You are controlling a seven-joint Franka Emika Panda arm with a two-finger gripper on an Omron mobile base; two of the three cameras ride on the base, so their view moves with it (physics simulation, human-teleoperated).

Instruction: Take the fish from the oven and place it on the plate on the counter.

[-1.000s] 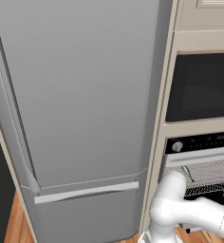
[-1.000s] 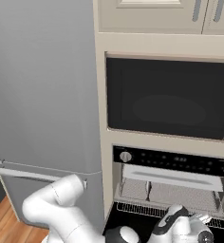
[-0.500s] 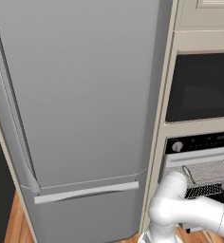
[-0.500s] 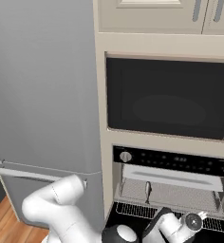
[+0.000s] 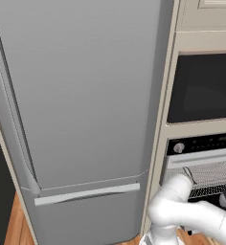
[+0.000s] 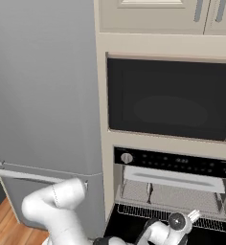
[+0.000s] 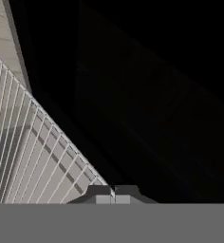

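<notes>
Reaching into the oven (image 6: 172, 162) looks premature: the fish (image 6: 149, 190) sits left of centre on its rack (image 6: 182, 197), while the gripper (image 7: 113, 195) is clenched, seemingly empty, at the oven's front edge. Better to spread the jaws, go deeper, and pinch across the body.

Glossy white rounded arm (image 5: 182, 210) with bulbous tubular links, dark joint seams, round silver-grey cap near the wrist, small dark fingertips (image 7: 100, 191)

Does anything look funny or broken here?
Nothing looks broken or spilled. The oven stands open with its wire rack showing. One odd bit: in the hand view the gripper is shut at the rack's edge, with no fish between its tips.
</notes>
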